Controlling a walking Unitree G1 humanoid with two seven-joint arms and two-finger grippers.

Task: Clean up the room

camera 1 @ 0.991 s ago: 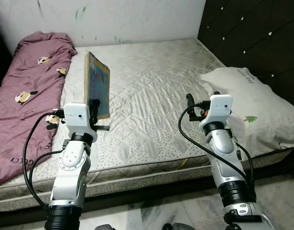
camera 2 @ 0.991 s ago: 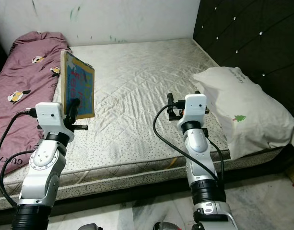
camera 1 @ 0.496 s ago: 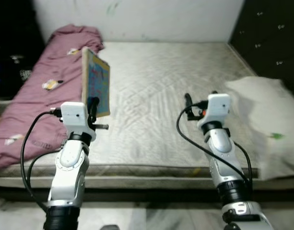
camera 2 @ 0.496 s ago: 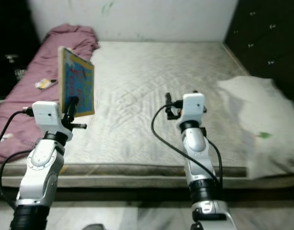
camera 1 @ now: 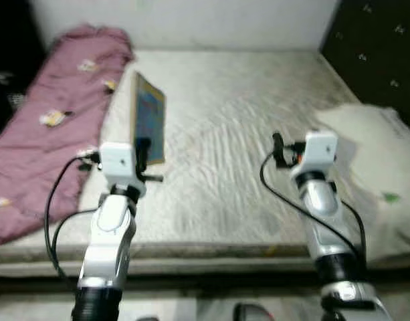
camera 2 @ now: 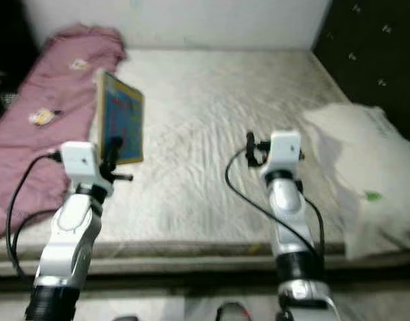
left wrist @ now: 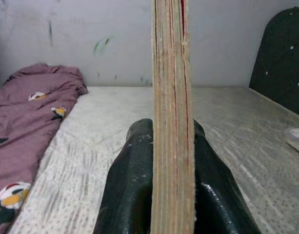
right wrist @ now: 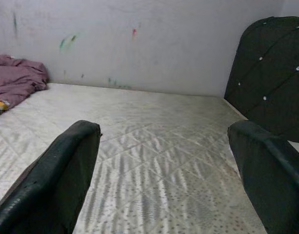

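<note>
Thick book [camera 1: 149, 127] upright, edge pinched by left gripper [left wrist: 171, 161] at 10 o'clock above mattress [camera 1: 231, 134], likely lifted for carrying away | right gripper [right wrist: 164, 180] spread, empty, 2 o'clock | pillow [camera 1: 378, 174] at 3.

silver arms [camera 1: 110, 227], black cables, black fingers [right wrist: 61, 180]

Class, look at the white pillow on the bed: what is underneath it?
The white pillow rests on the mattress at its right edge, beside the dark headboard. Whatever else may lie beneath it is covered and cannot be seen.
</note>
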